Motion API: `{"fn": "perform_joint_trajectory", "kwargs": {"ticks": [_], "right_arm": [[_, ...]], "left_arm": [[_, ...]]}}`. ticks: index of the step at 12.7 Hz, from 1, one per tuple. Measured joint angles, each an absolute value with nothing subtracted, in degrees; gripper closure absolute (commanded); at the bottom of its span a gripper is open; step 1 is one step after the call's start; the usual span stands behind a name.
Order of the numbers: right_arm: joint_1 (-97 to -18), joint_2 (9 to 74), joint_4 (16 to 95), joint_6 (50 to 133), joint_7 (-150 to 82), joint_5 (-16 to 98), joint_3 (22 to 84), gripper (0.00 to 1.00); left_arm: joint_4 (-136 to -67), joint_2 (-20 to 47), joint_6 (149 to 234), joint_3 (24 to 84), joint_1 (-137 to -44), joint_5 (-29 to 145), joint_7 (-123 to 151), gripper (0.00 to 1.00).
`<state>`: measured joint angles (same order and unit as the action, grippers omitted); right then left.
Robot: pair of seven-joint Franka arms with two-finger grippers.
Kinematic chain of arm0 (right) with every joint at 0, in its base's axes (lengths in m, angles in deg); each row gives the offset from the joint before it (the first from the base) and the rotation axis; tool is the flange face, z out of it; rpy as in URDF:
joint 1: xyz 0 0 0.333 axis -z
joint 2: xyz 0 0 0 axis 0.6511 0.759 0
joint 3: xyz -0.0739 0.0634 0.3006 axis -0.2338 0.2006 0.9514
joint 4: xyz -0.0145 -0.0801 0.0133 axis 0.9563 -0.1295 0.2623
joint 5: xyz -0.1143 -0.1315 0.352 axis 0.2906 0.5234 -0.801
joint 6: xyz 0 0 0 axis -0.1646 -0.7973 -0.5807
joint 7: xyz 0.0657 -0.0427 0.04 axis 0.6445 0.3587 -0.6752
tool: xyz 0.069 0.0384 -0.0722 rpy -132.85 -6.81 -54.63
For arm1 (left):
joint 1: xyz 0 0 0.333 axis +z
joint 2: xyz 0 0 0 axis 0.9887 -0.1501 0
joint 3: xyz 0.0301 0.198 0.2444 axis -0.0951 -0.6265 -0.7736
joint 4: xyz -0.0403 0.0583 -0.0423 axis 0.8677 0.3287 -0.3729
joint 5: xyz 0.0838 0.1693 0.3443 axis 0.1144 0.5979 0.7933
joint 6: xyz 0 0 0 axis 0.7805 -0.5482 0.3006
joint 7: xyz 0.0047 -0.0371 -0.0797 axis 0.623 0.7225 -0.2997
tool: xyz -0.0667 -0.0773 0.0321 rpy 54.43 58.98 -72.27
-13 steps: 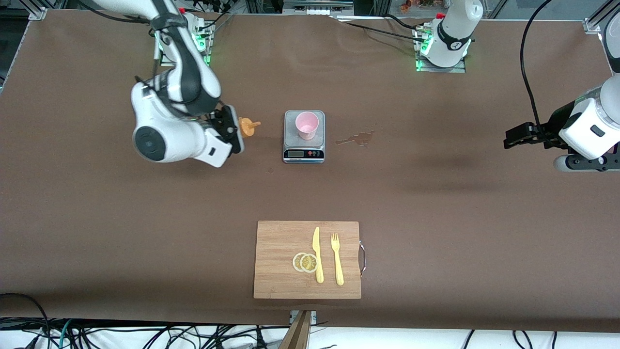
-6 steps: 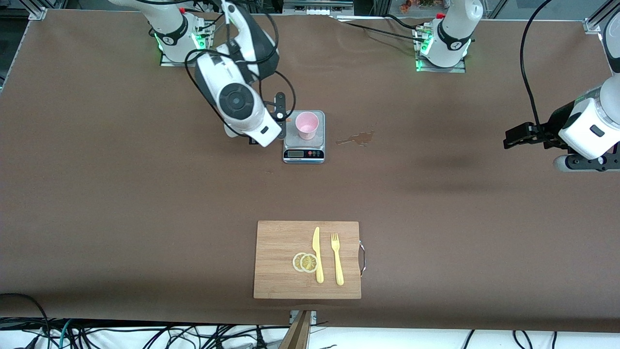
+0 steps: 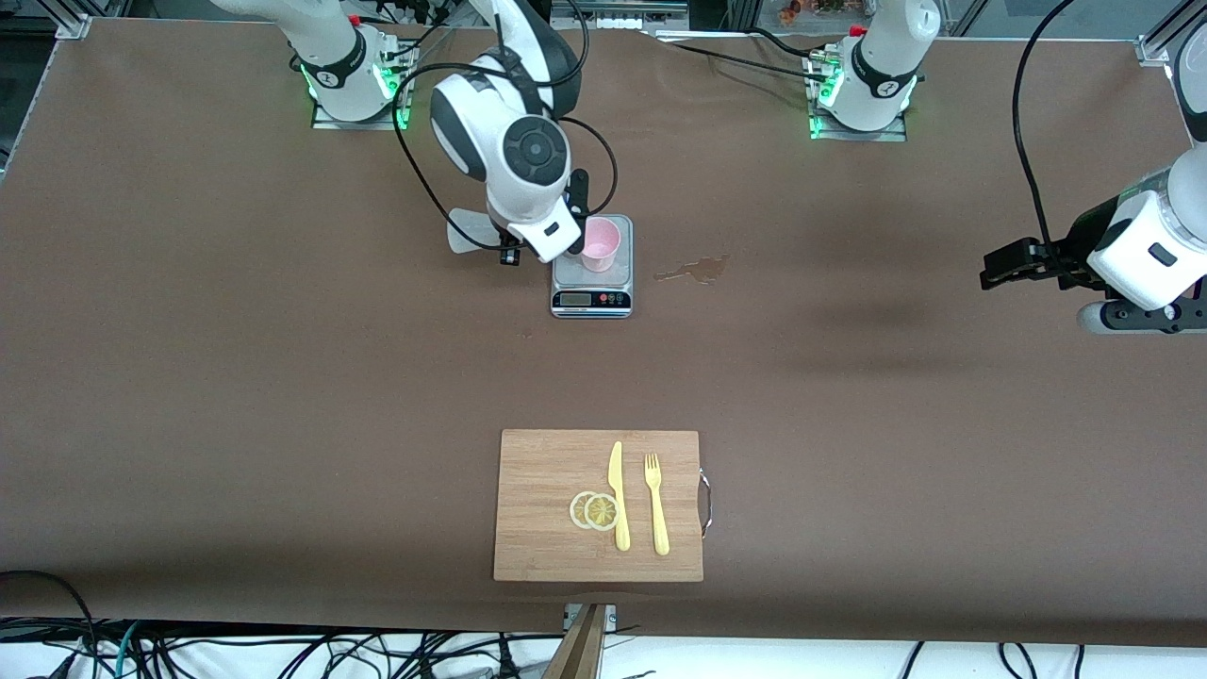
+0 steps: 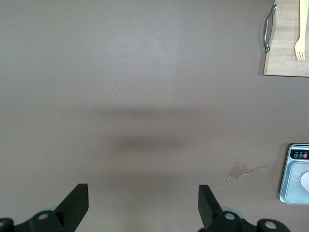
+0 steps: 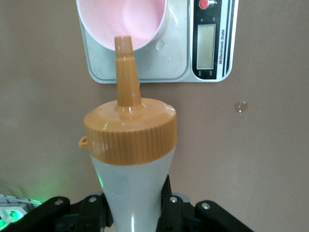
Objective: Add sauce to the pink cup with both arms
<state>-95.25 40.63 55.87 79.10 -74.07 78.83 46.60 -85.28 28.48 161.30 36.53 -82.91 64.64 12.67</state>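
A grey kitchen scale (image 3: 591, 288) sits mid-table, display facing the front camera. Just beside it, toward the left arm's end, a small wet spill (image 3: 696, 271) marks the brown table cover (image 3: 283, 424). Nearer the camera lies a wooden cutting board (image 3: 547, 471) bearing two lemon slices (image 3: 594, 510), a yellow knife (image 3: 618, 495) and a yellow fork (image 3: 656, 505)

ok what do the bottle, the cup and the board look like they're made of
Bottle: seems soft whitish plastic, translucent, with a ribbed matte orange plastic cap. Cup: probably thin pale pink plastic, smooth with a slight sheen. Board: looks like bamboo or wood, with pale grain strips and a metal handle.
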Motion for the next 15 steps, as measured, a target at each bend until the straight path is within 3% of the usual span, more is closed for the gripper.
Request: {"fn": "perform_joint_trajectory", "kwargs": {"ticks": [15], "right_arm": [[-109.02,43.46,55.87,75.00,-54.11,98.59,46.60,0.75]], "left_arm": [[-85.28,28.47,161.30,36.53,-82.92,64.64,12.67,0.00]]}}
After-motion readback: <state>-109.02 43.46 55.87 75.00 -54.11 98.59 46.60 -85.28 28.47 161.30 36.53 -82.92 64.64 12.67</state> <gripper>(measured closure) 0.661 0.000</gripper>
